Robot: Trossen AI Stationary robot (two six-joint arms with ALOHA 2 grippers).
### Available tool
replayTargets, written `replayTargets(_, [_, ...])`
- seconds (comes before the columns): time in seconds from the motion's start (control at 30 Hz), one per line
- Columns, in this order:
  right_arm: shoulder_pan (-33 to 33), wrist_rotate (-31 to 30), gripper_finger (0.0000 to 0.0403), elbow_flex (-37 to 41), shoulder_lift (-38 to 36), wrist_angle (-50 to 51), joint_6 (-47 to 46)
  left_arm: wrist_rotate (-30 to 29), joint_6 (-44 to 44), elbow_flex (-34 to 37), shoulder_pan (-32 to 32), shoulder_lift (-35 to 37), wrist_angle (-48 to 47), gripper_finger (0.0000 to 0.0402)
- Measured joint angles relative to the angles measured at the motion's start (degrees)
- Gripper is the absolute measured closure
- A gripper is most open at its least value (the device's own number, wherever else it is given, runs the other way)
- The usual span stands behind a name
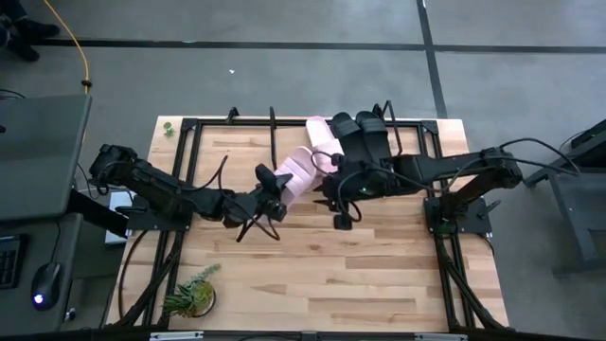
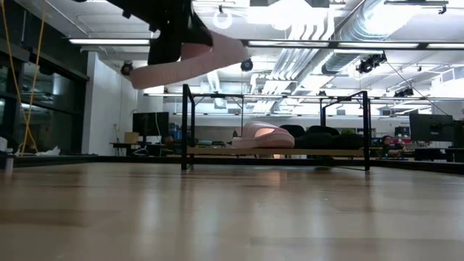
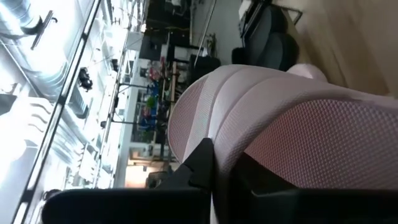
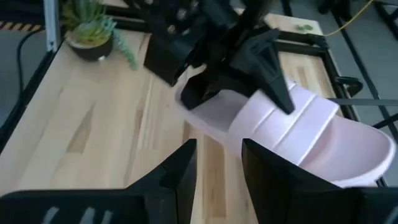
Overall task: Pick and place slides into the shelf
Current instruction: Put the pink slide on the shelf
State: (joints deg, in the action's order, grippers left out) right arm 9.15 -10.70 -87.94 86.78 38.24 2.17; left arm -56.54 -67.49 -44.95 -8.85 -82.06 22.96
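My left gripper (image 1: 275,197) is shut on a pale pink slide (image 1: 299,170) and holds it in the air above the table's middle. In the low view this slide (image 2: 190,61) shows high up. My right gripper (image 1: 338,214) hangs just to the right of it, open, with nothing between its fingers (image 4: 180,168). The shelf (image 2: 275,152) stands along the table's far edge. Resting soles down on its board are another pink slide (image 1: 322,133) and two black slides (image 1: 346,128) (image 1: 372,125). My left gripper holds the pink slide at its strap, at the end nearer the table's left. One finger (image 4: 270,71) lies over the ribbed outside of the strap (image 4: 283,121); the strap hides the other. The fingers come nearly level from the left. The slide is lifted clear, slightly tilted.
A small potted plant (image 1: 194,294) stands at the table's near left corner. A black frame (image 1: 189,152) runs around the table. Bare wooden tabletop (image 1: 360,275) lies on the near side of both grippers.
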Motion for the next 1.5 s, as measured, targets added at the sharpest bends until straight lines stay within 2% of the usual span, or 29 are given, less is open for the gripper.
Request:
replayTargets(0.17, [0.8,0.12,0.0283,0.0,0.02,0.2,0.0,2.17,1.18,0.0,1.09,0.0,0.09,0.0395])
replayTargets(0.3, [0.78,-0.37,0.0283,0.04,0.02,2.28,-4.34,2.15,2.89,0.0,2.33,0.0,0.15,0.039])
replayTargets(0.53, [1.0,-7.34,0.0283,0.04,0.02,1.33,-2.85,3.26,5.86,0.0,5.19,0.0,0.26,0.0396])
replayTargets(0.73, [1.04,-6.78,0.0283,0.04,-0.09,1.33,0.13,6.62,6.23,0.0,7.2,0.0,1.81,0.0394])
replayTargets(1.0, [1.12,-6.4,0.0283,0.09,-1.91,3.98,-0.32,11.39,6.3,-0.45,10.07,-0.15,4.32,0.0394])
replayTargets(1.13, [1.93,-6.23,0.0283,0.09,-3.54,4.57,-0.65,8.44,6.28,-3.56,11.54,-2.38,3.45,0.0397])
replayTargets(1.33, [3.71,-6.23,0.0283,0.07,-4.81,4.92,-0.76,3.9,6.24,-12.23,11.89,-8.74,0.82,0.0395])
replayTargets(1.5, [4.91,-7.26,0.0283,0.07,-4.77,7.39,-2.36,-4.73,5.33,-19.18,12.4,-14.12,-4.52,0.0391])
